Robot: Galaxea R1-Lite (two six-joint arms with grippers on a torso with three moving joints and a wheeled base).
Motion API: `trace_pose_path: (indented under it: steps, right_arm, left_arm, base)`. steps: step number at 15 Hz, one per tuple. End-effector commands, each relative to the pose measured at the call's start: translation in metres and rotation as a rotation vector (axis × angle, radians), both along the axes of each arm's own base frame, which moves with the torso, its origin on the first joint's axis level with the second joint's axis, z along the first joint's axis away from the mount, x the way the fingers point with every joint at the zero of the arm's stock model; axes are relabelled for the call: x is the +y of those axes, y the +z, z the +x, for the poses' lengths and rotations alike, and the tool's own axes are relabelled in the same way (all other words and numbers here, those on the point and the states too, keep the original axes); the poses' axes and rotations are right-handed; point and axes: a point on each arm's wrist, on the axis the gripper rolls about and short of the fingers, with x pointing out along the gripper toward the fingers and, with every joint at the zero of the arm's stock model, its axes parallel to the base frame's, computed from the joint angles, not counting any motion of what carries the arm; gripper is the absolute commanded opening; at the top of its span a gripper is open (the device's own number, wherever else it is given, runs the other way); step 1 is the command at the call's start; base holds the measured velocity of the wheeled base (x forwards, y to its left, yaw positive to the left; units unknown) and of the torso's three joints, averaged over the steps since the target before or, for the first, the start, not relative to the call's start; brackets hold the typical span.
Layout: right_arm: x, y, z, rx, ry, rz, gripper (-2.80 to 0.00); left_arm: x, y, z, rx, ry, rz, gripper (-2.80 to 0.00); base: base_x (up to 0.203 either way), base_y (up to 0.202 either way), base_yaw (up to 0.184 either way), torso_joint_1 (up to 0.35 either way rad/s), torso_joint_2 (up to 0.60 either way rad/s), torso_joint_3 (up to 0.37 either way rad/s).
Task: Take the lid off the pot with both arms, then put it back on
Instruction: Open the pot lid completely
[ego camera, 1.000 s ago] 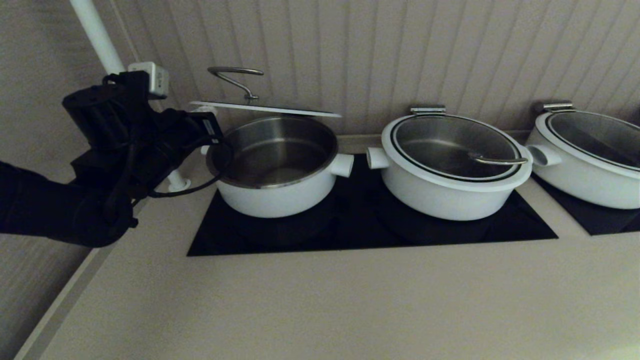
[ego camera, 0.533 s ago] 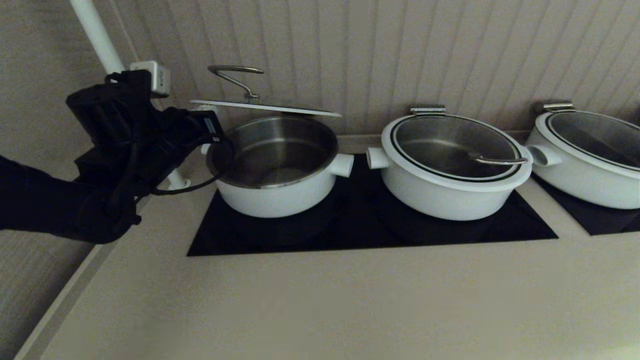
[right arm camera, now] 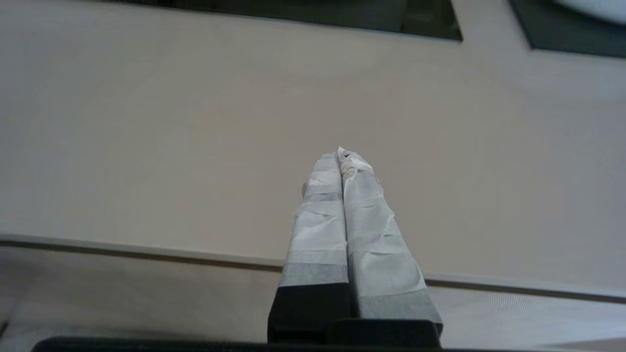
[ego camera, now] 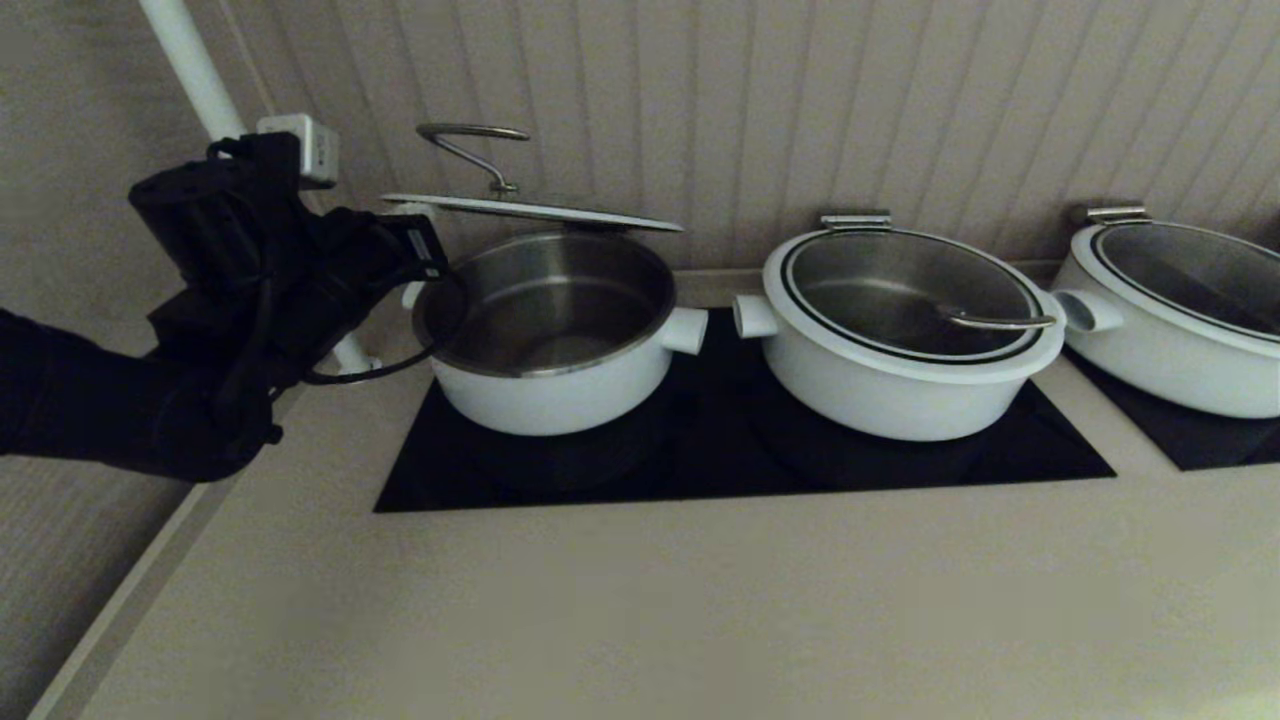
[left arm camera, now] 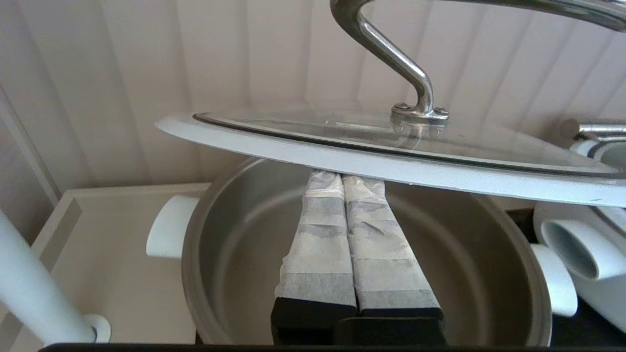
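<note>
The lid [ego camera: 530, 211], glass with a white rim and a steel loop handle [ego camera: 470, 135], is tilted up above the pot [ego camera: 555, 390], its left edge highest and its back right edge still near the pot's rim. My left gripper [left arm camera: 342, 180] is shut, with its taped fingertips pressed up under the lid's rim [left arm camera: 391, 168], over the open steel pot [left arm camera: 234, 254]. In the head view the left gripper [ego camera: 405, 245] sits at the pot's left side. My right gripper [right arm camera: 341, 159] is shut and empty above the bare counter, out of the head view.
A second white pot with its lid on [ego camera: 900, 330] stands just right of the task pot, and a third [ego camera: 1180, 310] at the far right. Both nearer pots stand on a black cooktop [ego camera: 700, 470]. A white pole [ego camera: 190, 70] is behind my left arm.
The lid's left edge and handle have risen slightly, and my left gripper has moved up a little with it. The pots have not moved.
</note>
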Motion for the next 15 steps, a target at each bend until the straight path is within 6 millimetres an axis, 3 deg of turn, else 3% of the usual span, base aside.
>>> trace_pose_path:
  steps: [1, 5, 15]
  right_arm:
    - [0.000, -0.001, -0.003, -0.044, -0.001, 0.000, -2.80]
    - [0.000, -0.002, -0.010, -0.128, -0.002, 0.000, -2.80]
    - [0.000, -0.002, -0.010, -0.128, -0.002, 0.000, -2.80]
  left_arm:
    - [-0.001, 0.003, 0.003, -0.017, 0.000, -0.004, -2.80]
    - [-0.003, 0.002, 0.010, -0.022, -0.002, -0.007, -2.80]
    - [-0.007, 0.018, 0.029, -0.098, -0.004, -0.024, -2.80]
  base:
    - [0.000, 0.000, 0.000, 0.000, 0.00, 0.000]
    - [0.000, 0.000, 0.000, 0.000, 0.00, 0.000]
    - [0.000, 0.000, 0.000, 0.000, 0.00, 0.000]
